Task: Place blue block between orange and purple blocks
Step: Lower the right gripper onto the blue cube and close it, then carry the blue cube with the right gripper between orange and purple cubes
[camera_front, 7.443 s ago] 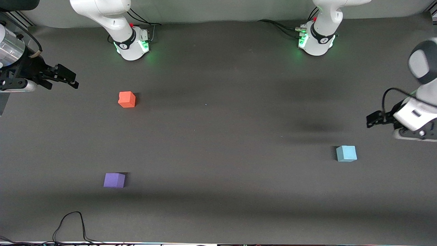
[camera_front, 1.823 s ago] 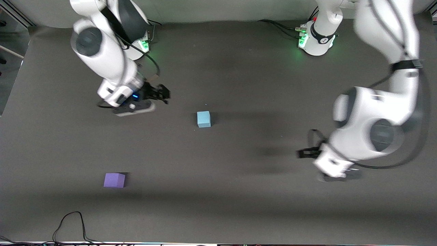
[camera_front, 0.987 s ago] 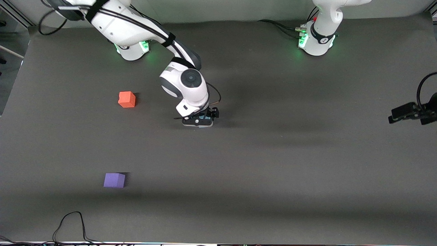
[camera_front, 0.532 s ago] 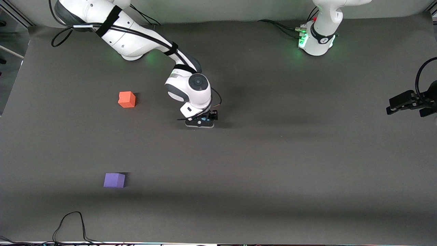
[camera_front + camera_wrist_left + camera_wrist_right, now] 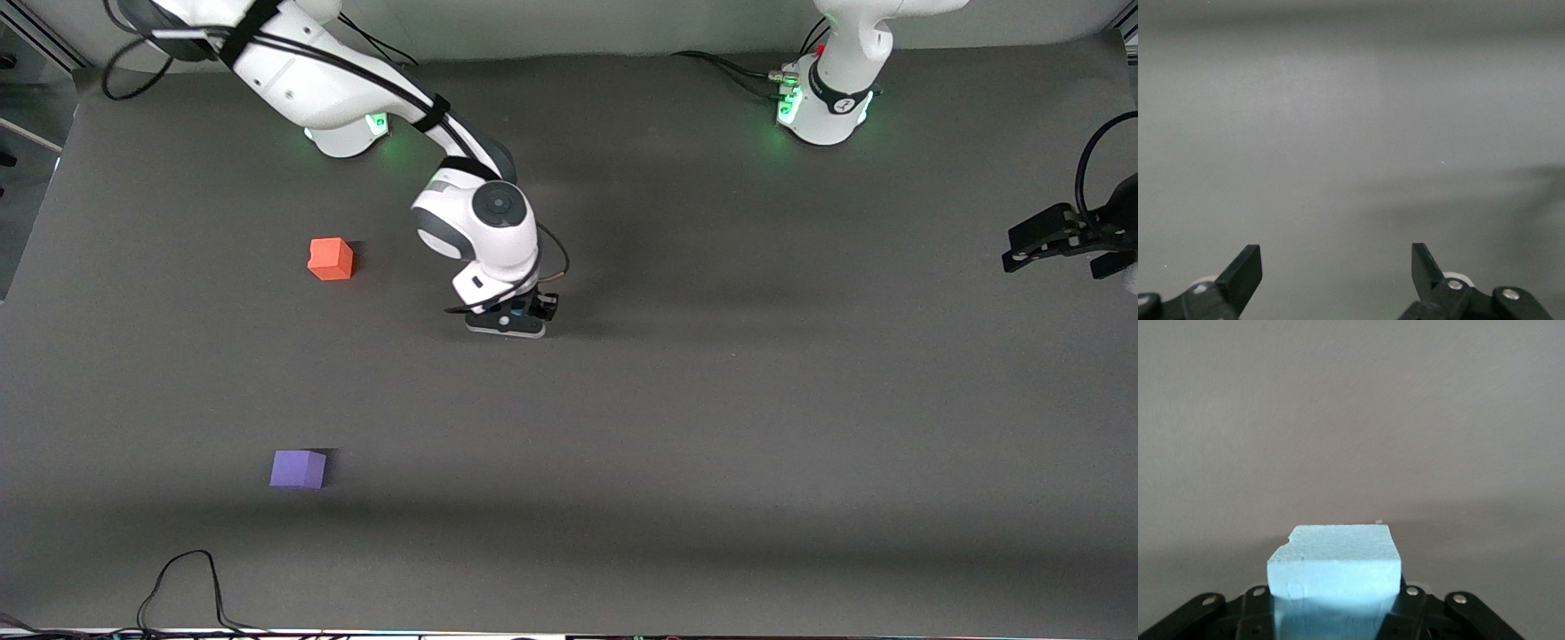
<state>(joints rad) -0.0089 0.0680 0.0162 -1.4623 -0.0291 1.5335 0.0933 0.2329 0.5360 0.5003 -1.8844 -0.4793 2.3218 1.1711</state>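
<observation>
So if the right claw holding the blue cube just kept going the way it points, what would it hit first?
Probably the grey table mat: the right gripper, shut on the blue block, points down at bare mat.

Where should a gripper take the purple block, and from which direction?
From straight above, fingers on two opposite vertical faces of the purple block. It is a small cube sitting flat on the mat, with nothing touching it, so either pair of side faces looks reachable.

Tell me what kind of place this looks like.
Probably a robotics lab bench: two Franka arms bolted along a dark mat-covered table, foam cubes such as the orange block and purple block, and loose cables at the edge.
</observation>
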